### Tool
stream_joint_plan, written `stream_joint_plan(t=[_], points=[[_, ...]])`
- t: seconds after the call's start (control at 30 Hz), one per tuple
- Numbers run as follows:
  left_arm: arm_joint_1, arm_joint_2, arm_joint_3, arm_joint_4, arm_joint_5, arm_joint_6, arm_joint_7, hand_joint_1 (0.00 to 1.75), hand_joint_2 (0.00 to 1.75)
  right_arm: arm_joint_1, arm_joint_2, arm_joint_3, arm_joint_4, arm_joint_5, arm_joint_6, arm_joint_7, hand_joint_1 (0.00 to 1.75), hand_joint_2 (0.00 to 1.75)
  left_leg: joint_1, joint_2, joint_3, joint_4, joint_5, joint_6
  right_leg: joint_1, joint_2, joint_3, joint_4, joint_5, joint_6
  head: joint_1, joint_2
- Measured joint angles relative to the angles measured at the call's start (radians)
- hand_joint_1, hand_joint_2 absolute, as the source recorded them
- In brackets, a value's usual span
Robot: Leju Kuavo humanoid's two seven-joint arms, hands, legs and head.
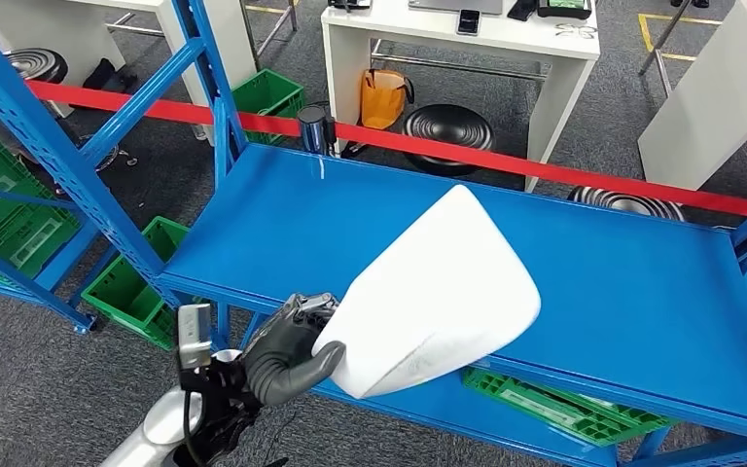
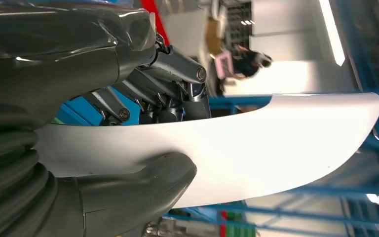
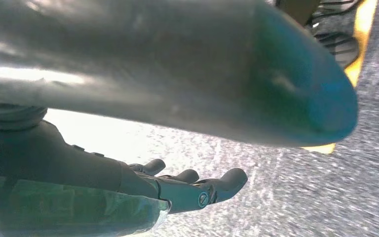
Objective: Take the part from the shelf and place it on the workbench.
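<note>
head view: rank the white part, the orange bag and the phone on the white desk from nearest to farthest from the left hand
1. white part, held by the left hand.
2. orange bag, on the floor beyond the shelf, under the white desk.
3. phone, on the desk top.

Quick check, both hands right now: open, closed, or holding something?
Left hand: holding the white part by one end, above the blue shelf.
Right hand: open, fingers apart, holding nothing.
</note>
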Motion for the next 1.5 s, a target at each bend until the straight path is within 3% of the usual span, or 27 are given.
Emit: stream_joint_plan(t=[0.07, 0.17, 0.27, 0.3, 0.33, 0.37, 0.4, 0.43, 0.5, 0.53, 0.63, 0.67, 0.7, 0.8, 0.83, 0.87, 0.9, 0.97, 1.03, 1.13, 1.2, 1.3, 1.33, 1.37, 1.4, 1.5], points=[[0.0, 0.008, -0.01, -0.04, 0.005, -0.021, -0.012, 1.75, 1.75, 0.0, 0.003, 0.0, 0.002, -0.004, 0.0, -0.003, 0.0, 0.0, -0.001, 0.001, -0.004, 0.007, -0.005, -0.008, 0.006, 0.001, 0.01, -0.022, 0.009, -0.013, -0.001, 0.0], [0.0, 0.021, -0.021, -0.098, 0.009, -0.049, -0.028, 1.75, 1.75, 0.002, 0.011, 0.0, 0.006, -0.007, 0.0, -0.005, 0.0, 0.0, 0.005, 0.001, -0.016, 0.035, -0.025, -0.025, -0.003, 0.002, 0.012, -0.026, 0.014, -0.029, -0.003, 0.0], [-0.001, 0.042, -0.029, -0.141, 0.016, -0.067, -0.036, 1.75, 1.75, 0.002, 0.015, 0.0, 0.008, -0.008, 0.003, -0.006, 0.0, 0.0, 0.02, 0.001, -0.092, 0.206, -0.118, -0.051, -0.007, 0.002, 0.014, -0.027, 0.015, -0.037, -0.008, 0.0], [-0.001, 0.05, -0.031, -0.152, 0.019, -0.072, -0.038, 1.75, 1.75, 0.003, 0.016, 0.0, 0.009, -0.008, 0.005, -0.006, 0.0, 0.0, 0.026, 0.002, -0.122, 0.267, -0.141, -0.057, -0.007, 0.002, 0.014, -0.027, 0.015, -0.037, -0.008, 0.0], [0.0, 0.058, -0.032, -0.161, 0.023, -0.076, -0.041, 1.75, 1.75, 0.003, 0.017, 0.0, 0.009, -0.008, 0.008, -0.006, 0.0, 0.0, 0.03, 0.002, -0.138, 0.298, -0.145, -0.062, -0.007, 0.003, 0.014, -0.026, 0.014, -0.036, -0.008, 0.0], [0.0, 0.064, -0.033, -0.171, 0.025, -0.08, -0.044, 1.75, 1.75, 0.004, 0.017, 0.0, 0.01, -0.007, 0.011, -0.006, 0.0, 0.0, 0.034, 0.002, -0.136, 0.291, -0.13, -0.064, -0.008, 0.003, 0.015, -0.026, 0.014, -0.036, -0.008, 0.0], [-0.001, 0.069, -0.034, -0.18, 0.028, -0.083, -0.047, 1.75, 1.75, 0.004, 0.018, 0.0, 0.01, -0.007, 0.014, -0.006, 0.0, 0.0, 0.037, 0.002, -0.113, 0.245, -0.1, -0.064, -0.008, 0.004, 0.017, -0.026, 0.014, -0.036, -0.008, 0.0], [-0.001, 0.073, -0.034, -0.19, 0.029, -0.085, -0.05, 1.75, 1.75, 0.003, 0.018, 0.0, 0.01, -0.007, 0.017, -0.006, 0.0, 0.0, 0.038, 0.002, -0.078, 0.174, -0.063, -0.062, -0.009, 0.005, 0.018, -0.026, 0.014, -0.035, -0.008, 0.0], [-0.001, 0.08, -0.034, -0.208, 0.03, -0.088, -0.057, 1.75, 1.75, 0.002, 0.018, 0.001, 0.01, -0.004, 0.022, -0.006, 0.0, 0.0, 0.036, 0.001, -0.017, 0.05, -0.019, -0.053, -0.005, 0.008, 0.019, -0.025, 0.013, -0.03, -0.008, 0.0], [-0.001, 0.084, -0.034, -0.214, 0.03, -0.088, -0.061, 1.75, 1.75, 0.001, 0.018, 0.002, 0.01, -0.003, 0.022, -0.006, 0.0, 0.0, 0.033, 0.001, -0.004, 0.021, -0.013, -0.048, -0.003, 0.008, 0.017, -0.025, 0.012, -0.025, -0.008, 0.0], [-0.001, 0.091, -0.033, -0.231, 0.03, -0.089, -0.065, 1.75, 1.75, 0.001, 0.017, 0.006, 0.01, -0.001, 0.023, -0.006, 0.0, 0.0, 0.027, 0.002, 0.001, 0.005, -0.01, -0.026, -0.005, 0.008, 0.016, -0.028, 0.012, -0.005, -0.007, 0.0], [-0.001, 0.092, -0.032, -0.235, 0.03, -0.089, -0.067, 1.75, 1.75, 0.001, 0.016, 0.007, 0.01, 0.0, 0.023, -0.006, 0.0, 0.0, 0.028, 0.002, 0.005, -0.004, -0.005, -0.017, -0.005, 0.007, 0.009, -0.014, 0.004, -0.004, -0.006, 0.0], [-0.002, 0.093, -0.032, -0.239, 0.03, -0.09, -0.069, 1.75, 1.75, 0.0, 0.016, 0.009, 0.01, 0.001, 0.024, -0.006, 0.0, 0.0, 0.029, 0.003, 0.009, -0.013, 0.001, -0.009, -0.005, 0.007, -0.006, 0.018, -0.013, -0.006, -0.005, 0.0], [0.0, 0.094, -0.032, -0.242, 0.032, -0.09, -0.074, 1.75, 1.75, -0.002, 0.013, 0.015, 0.01, 0.004, 0.024, -0.003, 0.0, 0.0, 0.025, 0.004, 0.01, -0.019, 0.006, -0.001, -0.005, 0.006, -0.103, 0.218, -0.095, -0.02, -0.003, 0.0], [0.002, 0.094, -0.032, -0.242, 0.034, -0.088, -0.075, 1.75, 1.75, -0.001, 0.012, 0.016, 0.01, 0.004, 0.025, -0.001, 0.0, 0.0, 0.023, 0.003, 0.009, -0.018, 0.006, 0.0, -0.005, 0.006, -0.126, 0.262, -0.107, -0.017, -0.003, 0.0], [0.003, 0.094, -0.032, -0.242, 0.037, -0.086, -0.074, 1.75, 1.75, -0.001, 0.012, 0.017, 0.01, 0.004, 0.025, 0.0, 0.0, 0.0, 0.021, 0.003, 0.009, -0.017, 0.006, 0.0, -0.005, 0.006, -0.128, 0.266, -0.103, -0.01, -0.003, 0.0], [0.004, 0.094, -0.033, -0.242, 0.039, -0.083, -0.073, 1.75, 1.75, -0.001, 0.011, 0.018, 0.01, 0.004, 0.026, 0.0, 0.0, 0.0, 0.021, 0.002, 0.009, -0.015, 0.006, -0.001, -0.005, 0.006, -0.109, 0.227, -0.084, -0.001, -0.003, 0.0], [0.004, 0.094, -0.033, -0.242, 0.04, -0.078, -0.072, 1.75, 1.75, -0.004, 0.009, 0.019, 0.01, 0.003, 0.027, 0.0, 0.0, 0.0, 0.019, 0.001, 0.008, -0.007, 0.002, -0.007, -0.004, 0.003, -0.036, 0.08, -0.029, 0.011, -0.003, 0.0], [0.005, 0.095, -0.033, -0.242, 0.041, -0.073, -0.071, 1.75, 1.75, -0.008, 0.007, 0.02, 0.01, 0.003, 0.027, 0.001, 0.0, 0.0, 0.015, 0.001, 0.004, 0.002, -0.005, -0.016, -0.001, 0.001, 0.01, -0.014, 0.003, 0.004, -0.004, 0.0], [0.005, 0.097, -0.034, -0.242, 0.042, -0.067, -0.072, 1.75, 1.75, -0.009, 0.006, 0.022, 0.01, 0.002, 0.027, 0.001, 0.0, 0.0, 0.017, 0.002, 0.0, 0.008, -0.008, -0.03, 0.001, 0.002, 0.014, -0.025, 0.012, -0.017, -0.005, 0.0], [0.006, 0.098, -0.034, -0.242, 0.042, -0.067, -0.073, 1.75, 1.75, -0.01, 0.005, 0.023, 0.01, 0.002, 0.027, 0.001, 0.0, 0.0, 0.022, 0.002, -0.017, 0.047, -0.035, -0.042, -0.005, 0.003, 0.016, -0.028, 0.015, -0.027, -0.006, 0.0], [0.008, 0.103, -0.036, -0.243, 0.042, -0.067, -0.074, 1.75, 1.75, -0.01, 0.005, 0.024, 0.01, 0.002, 0.027, 0.001, 0.0, 0.0, 0.03, 0.002, -0.107, 0.241, -0.133, -0.059, -0.006, 0.003, 0.016, -0.028, 0.016, -0.034, -0.008, 0.0], [0.01, 0.104, -0.037, -0.243, 0.042, -0.067, -0.074, 1.75, 1.75, -0.01, 0.005, 0.024, 0.01, 0.002, 0.027, 0.001, 0.0, 0.0, 0.032, 0.002, -0.134, 0.297, -0.15, -0.061, -0.005, 0.003, 0.016, -0.027, 0.016, -0.034, -0.008, 0.0], [0.011, 0.106, -0.039, -0.243, 0.042, -0.067, -0.074, 1.75, 1.75, -0.009, 0.005, 0.024, 0.01, 0.002, 0.027, 0.001, 0.0, 0.0, 0.033, 0.002, -0.146, 0.318, -0.148, -0.062, -0.004, 0.003, 0.016, -0.027, 0.015, -0.034, -0.008, 0.0], [0.011, 0.107, -0.039, -0.243, 0.042, -0.067, -0.074, 1.74, 1.75, -0.01, 0.005, 0.024, 0.01, 0.002, 0.027, 0.001, 0.0, 0.0, 0.033, 0.002, -0.133, 0.29, -0.124, -0.06, -0.003, 0.004, 0.017, -0.027, 0.015, -0.034, -0.008, 0.0], [0.011, 0.108, -0.039, -0.243, 0.041, -0.065, -0.074, 1.68, 1.75, -0.011, 0.008, 0.024, 0.01, 0.001, 0.027, 0.001, 0.0, 0.0, 0.03, 0.002, -0.025, 0.069, -0.024, -0.042, 0.001, 0.008, 0.02, -0.028, 0.015, -0.033, -0.008, 0.0]])
